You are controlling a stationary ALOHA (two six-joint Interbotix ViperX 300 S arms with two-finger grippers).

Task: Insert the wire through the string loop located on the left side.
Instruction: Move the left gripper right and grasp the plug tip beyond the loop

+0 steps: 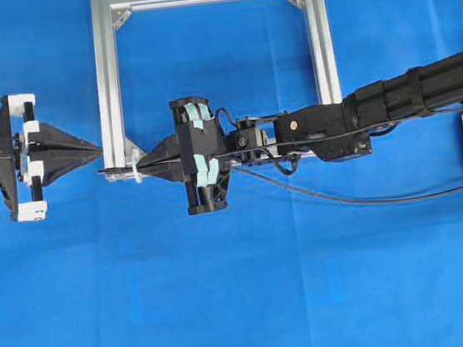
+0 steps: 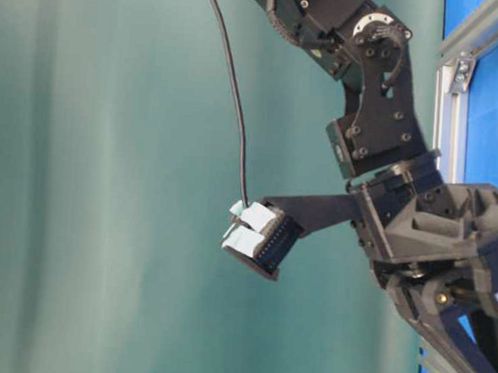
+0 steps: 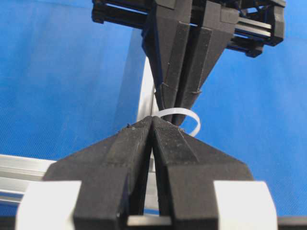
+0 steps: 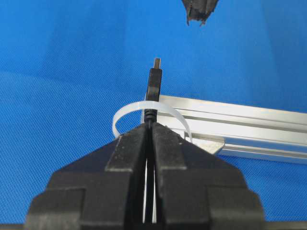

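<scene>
The right hand point(image 1: 156, 159) reaches in across the aluminium square frame point(image 1: 108, 87) from the right of the overhead view, its pointed fingers pressed together on the wire point(image 4: 154, 84); the plug tip sticks out past the fingertips, and in the right wrist view the string loop point(image 4: 125, 111) arches over the wire just ahead of the fingertips, so the plug seems to have passed through it, though the overhead view is too coarse to confirm this; the loop point(image 1: 135, 169) sits at the frame's lower left corner in the overhead view, standing up from the rail; behind the hand the wire point(image 1: 368, 200) trails off to the right over the blue counter point(image 1: 247, 306); the left hand point(image 1: 95, 146) sits just outside the frame's left rail, its fingers closed against each other with nothing between them, pointing at the right hand; in the left wrist view the two sets of fingertips nearly meet, the loop point(image 3: 184, 115) between them; the table-level view shows an arm and a hanging black cable point(image 2: 230, 84)
</scene>
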